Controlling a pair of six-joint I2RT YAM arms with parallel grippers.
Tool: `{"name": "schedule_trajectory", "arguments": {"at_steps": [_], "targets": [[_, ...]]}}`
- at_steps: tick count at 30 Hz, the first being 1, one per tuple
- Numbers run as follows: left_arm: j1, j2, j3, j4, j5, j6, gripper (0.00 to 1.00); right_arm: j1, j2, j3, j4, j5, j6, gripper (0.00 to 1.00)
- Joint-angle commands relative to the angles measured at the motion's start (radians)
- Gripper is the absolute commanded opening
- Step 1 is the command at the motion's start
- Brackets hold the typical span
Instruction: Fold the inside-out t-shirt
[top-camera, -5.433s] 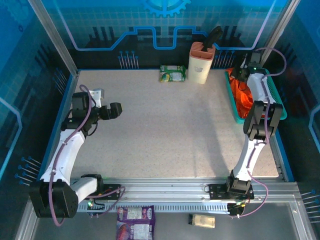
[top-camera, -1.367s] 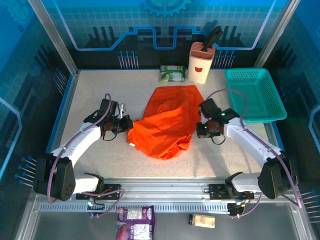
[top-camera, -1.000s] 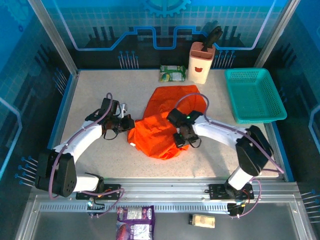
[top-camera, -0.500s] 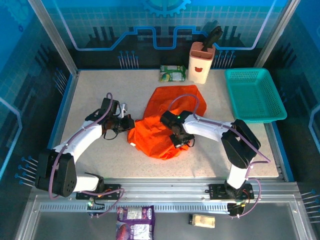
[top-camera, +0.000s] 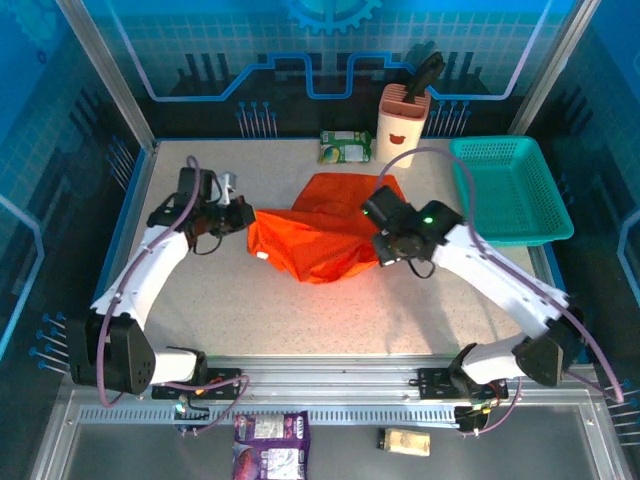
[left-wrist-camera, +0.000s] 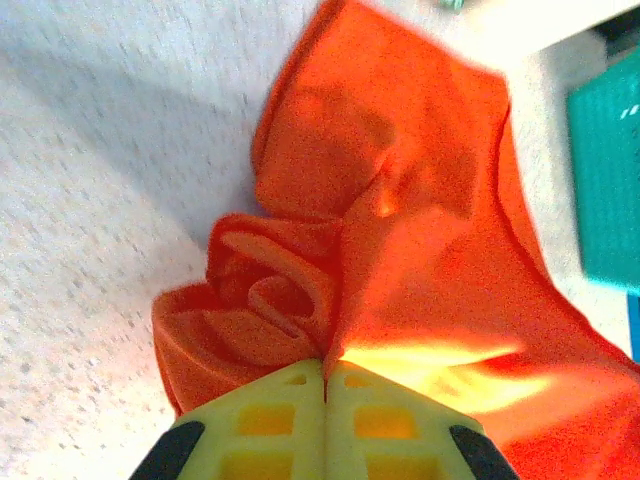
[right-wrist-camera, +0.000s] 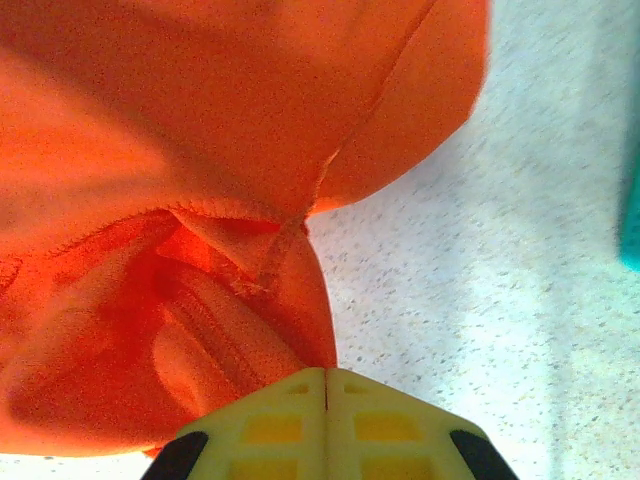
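The bright orange t-shirt (top-camera: 318, 230) hangs stretched between both arms above the middle of the table, its far corner trailing toward the back. At its left edge my left gripper (top-camera: 243, 217) is shut on a pinch of cloth; in the left wrist view the t-shirt (left-wrist-camera: 400, 230) bunches into folds right at the closed yellow fingers (left-wrist-camera: 270, 420). My right gripper (top-camera: 379, 250) is shut on the right edge, and the right wrist view shows the t-shirt (right-wrist-camera: 200, 180) with a seam running down into the closed fingers (right-wrist-camera: 380, 425).
A teal mesh basket (top-camera: 510, 190) stands at the back right. A beige knife block (top-camera: 402, 122) and a green packet (top-camera: 345, 146) sit along the back edge. The speckled tabletop (top-camera: 300, 310) lies bare in front of the shirt.
Both grippers have lifted and pulled apart, the left toward the back left and the right toward the right, spreading the shirt wider and flatter than the crumpled heap it was.
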Motion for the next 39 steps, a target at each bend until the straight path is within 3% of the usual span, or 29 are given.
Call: {"name": "schedule_trajectory", "arguments": {"at_steps": [1,7,13,15,19,21,23,28,34,39], "targets": [[0.078,-0.051,0.093,-0.081,0.034,0.043,0.0,-0.025,-0.089,0.064,-0.126,0.043,-0.017,0.0],[0.174,-0.026,0.246,-0.204,0.076,0.115,0.0,-0.038,-0.21,0.191,-0.158,0.033,-0.023,0.0],[0.183,0.044,0.378,-0.256,0.163,0.142,0.0,-0.045,-0.256,0.236,-0.033,-0.055,-0.096,0.0],[0.181,0.083,0.386,-0.24,0.201,0.127,0.0,-0.076,-0.244,0.214,0.01,-0.059,-0.11,0.0],[0.161,0.184,0.361,-0.202,0.25,0.096,0.0,-0.228,-0.162,0.123,0.054,-0.119,-0.1,0.0],[0.132,0.229,0.336,-0.191,0.234,0.103,0.03,-0.315,-0.106,0.057,0.075,-0.157,-0.091,0.0],[0.103,0.271,0.316,-0.193,0.192,0.104,0.25,-0.385,-0.047,-0.002,0.109,-0.185,-0.088,0.0],[0.026,0.246,0.224,-0.158,0.072,0.086,0.49,-0.452,0.053,-0.092,0.178,-0.262,-0.079,0.0],[-0.17,0.195,0.134,-0.104,0.032,0.016,0.58,-0.451,0.037,-0.148,0.228,-0.332,-0.067,0.0],[-0.345,0.259,0.113,-0.043,-0.008,-0.02,0.61,-0.453,0.036,-0.156,0.213,-0.31,-0.069,0.0]]}}
